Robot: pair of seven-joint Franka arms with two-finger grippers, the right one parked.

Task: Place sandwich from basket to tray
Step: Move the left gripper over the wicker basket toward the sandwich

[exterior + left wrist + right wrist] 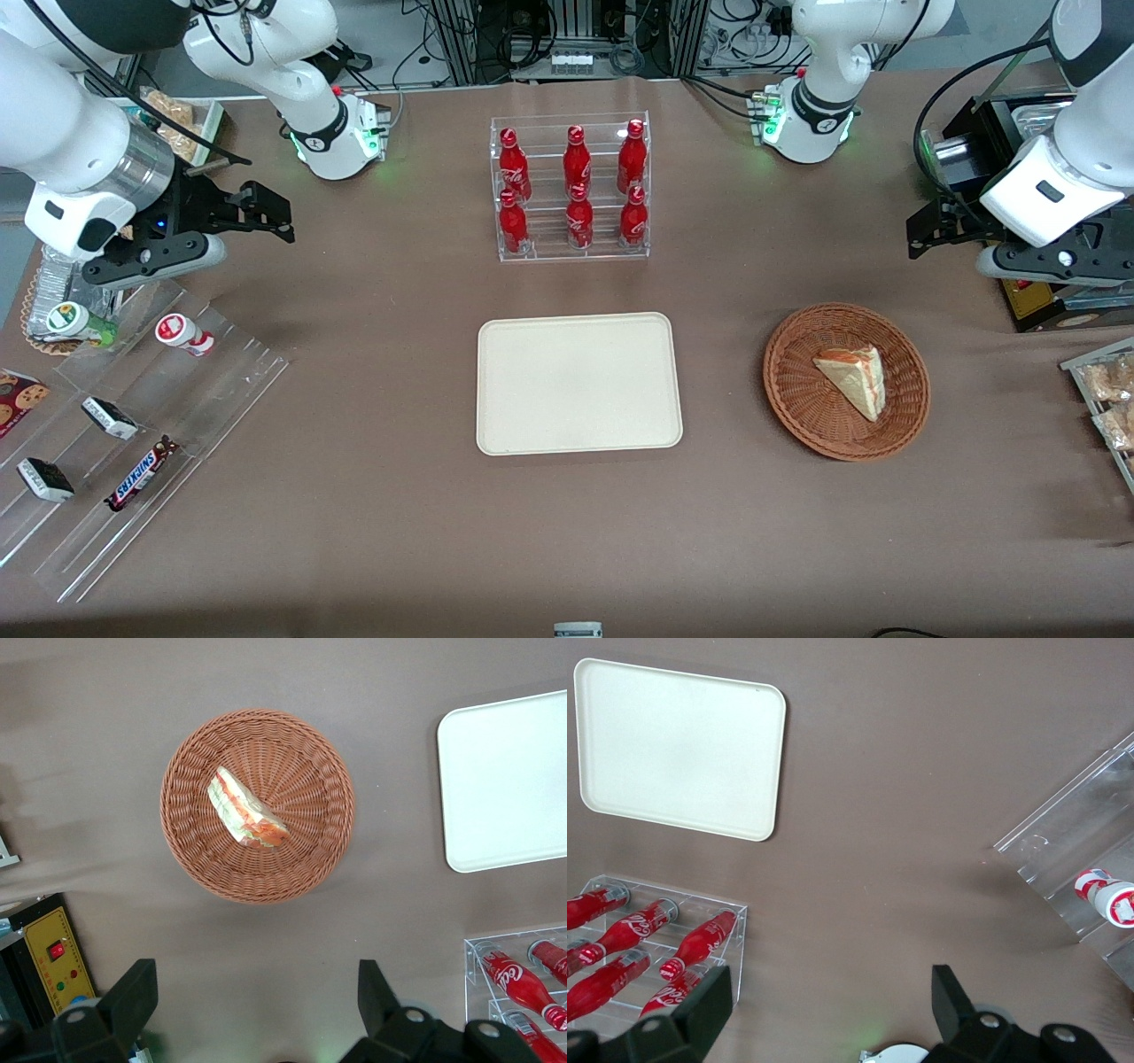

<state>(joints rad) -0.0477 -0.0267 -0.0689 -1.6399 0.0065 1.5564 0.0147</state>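
Sandwich (pixel 246 810) in basket (pixel 257 870), hand (pixel 257 1014) open above

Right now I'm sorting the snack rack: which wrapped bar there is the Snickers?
The Snickers bar is the brown-wrapped one, between the two black-and-white bars and the rack's edge. The tool hovers open, apart from it.

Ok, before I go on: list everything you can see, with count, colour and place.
sandwich: one, white with red-orange filling, in the basket
basket: one, reddish-brown wicker, toward the working arm's end
tray: one, cream, mid-table, bare
cola bottles: six, red, in a clear rack, farther from the front camera than the tray
snack bars: three, on a clear stepped rack toward the parked arm's end
baked goods: brown, at the working arm's table edge
gripper: one, black, open, above the table beside the basket
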